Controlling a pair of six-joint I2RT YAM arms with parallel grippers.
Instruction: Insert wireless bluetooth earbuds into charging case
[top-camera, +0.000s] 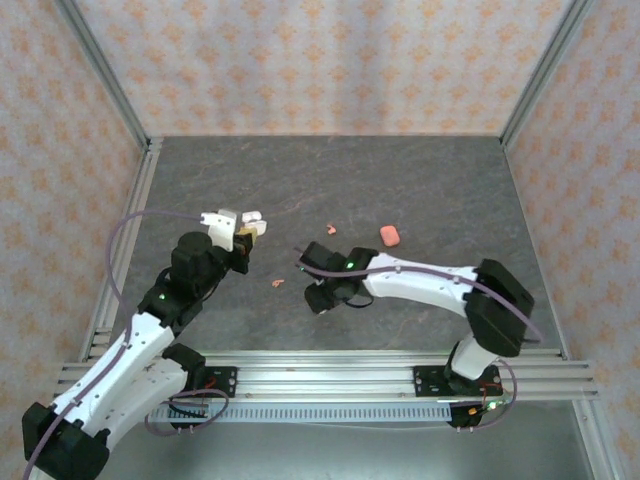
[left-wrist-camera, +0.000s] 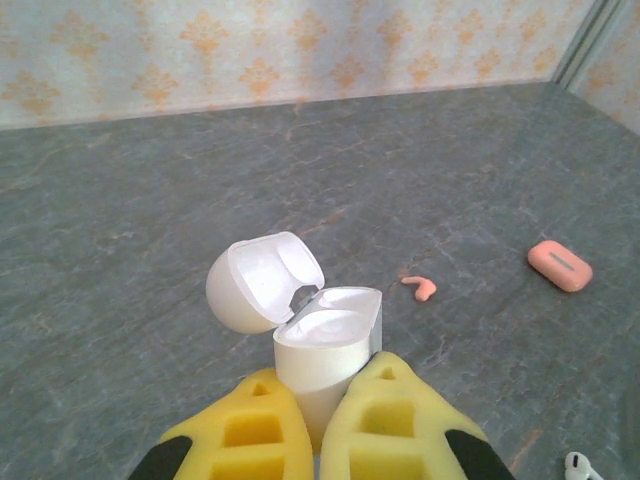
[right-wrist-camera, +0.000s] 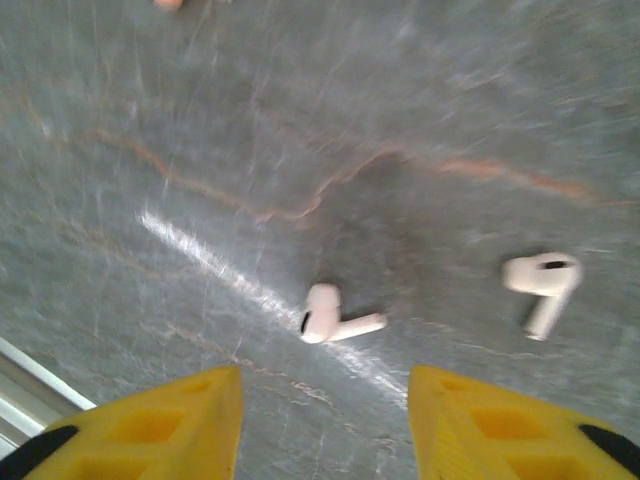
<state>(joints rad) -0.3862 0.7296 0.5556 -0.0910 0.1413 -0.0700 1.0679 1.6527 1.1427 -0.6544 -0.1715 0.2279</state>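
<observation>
My left gripper (left-wrist-camera: 318, 425) is shut on the base of a white charging case (left-wrist-camera: 325, 350), held upright above the table with its lid (left-wrist-camera: 262, 280) flipped open. In the top view this gripper (top-camera: 250, 230) and the case (top-camera: 251, 216) are left of centre. My right gripper (right-wrist-camera: 325, 420) is open and hovers low over the table, its yellow fingers (right-wrist-camera: 170, 420) either side of a white earbud (right-wrist-camera: 330, 318) lying just ahead. A second white earbud (right-wrist-camera: 542, 283) lies to its right. A coral-pink earbud (left-wrist-camera: 420, 288) lies beyond the case, and another pink earbud (top-camera: 278, 284) lies between the arms.
A closed coral-pink case (top-camera: 390, 236) lies on the grey table right of centre, also in the left wrist view (left-wrist-camera: 560, 265). The right gripper (top-camera: 322, 298) points down at mid-table. Patterned walls and metal rails (top-camera: 130, 230) bound the table.
</observation>
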